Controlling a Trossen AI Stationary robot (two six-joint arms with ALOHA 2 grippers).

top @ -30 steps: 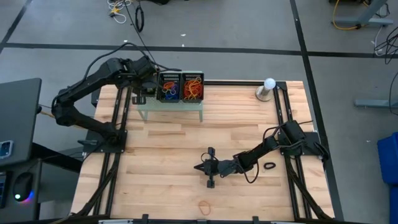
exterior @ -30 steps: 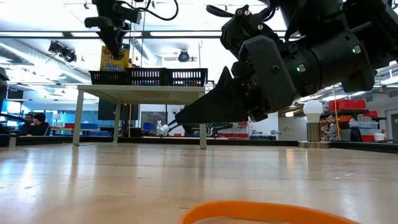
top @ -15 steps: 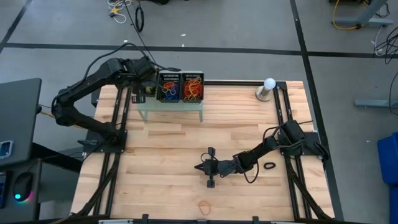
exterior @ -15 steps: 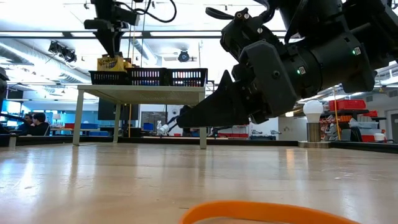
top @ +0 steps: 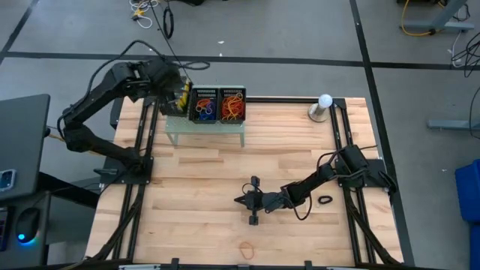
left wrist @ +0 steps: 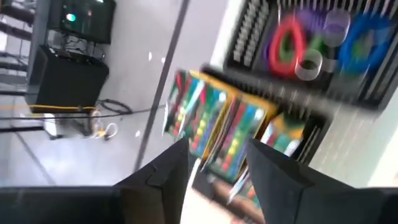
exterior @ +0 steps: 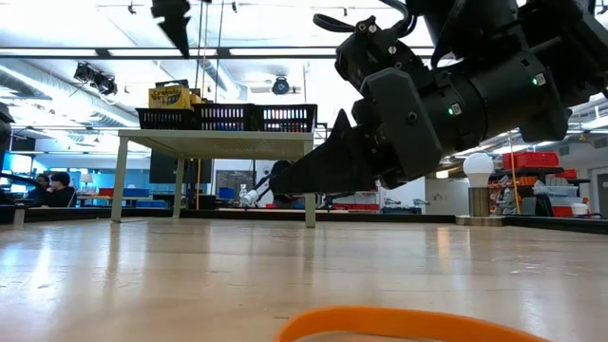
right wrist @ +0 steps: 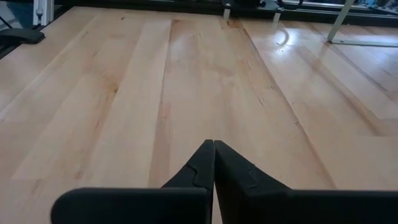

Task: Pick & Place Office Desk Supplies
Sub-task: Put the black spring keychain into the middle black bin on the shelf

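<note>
Several flat packets (left wrist: 217,118) with yellow, green and blue print lie in the leftmost black mesh tray (exterior: 166,118) on the pale-green shelf (top: 206,133). The two trays beside it (top: 219,105) hold rubber bands (left wrist: 311,43). My left gripper (left wrist: 217,149) hangs open above the packets (exterior: 174,95), clear of them. My right gripper (top: 240,201) is shut, low over the middle of the table, pointing toward the table's left edge, with nothing between its fingers (right wrist: 213,144). An orange rubber band (top: 246,246) lies flat near the table's near edge and a black one (top: 325,199) by the right arm.
A white bulb on a stand (top: 324,105) is at the table's far right corner. Black rails (top: 142,150) run along the left and right sides. Bare wood lies between the shelf and my right gripper.
My left gripper held a packet upright over the leftmost tray, let go of it, and then rose straight up. The packet now lies in the tray with the others. My right arm kept still.
</note>
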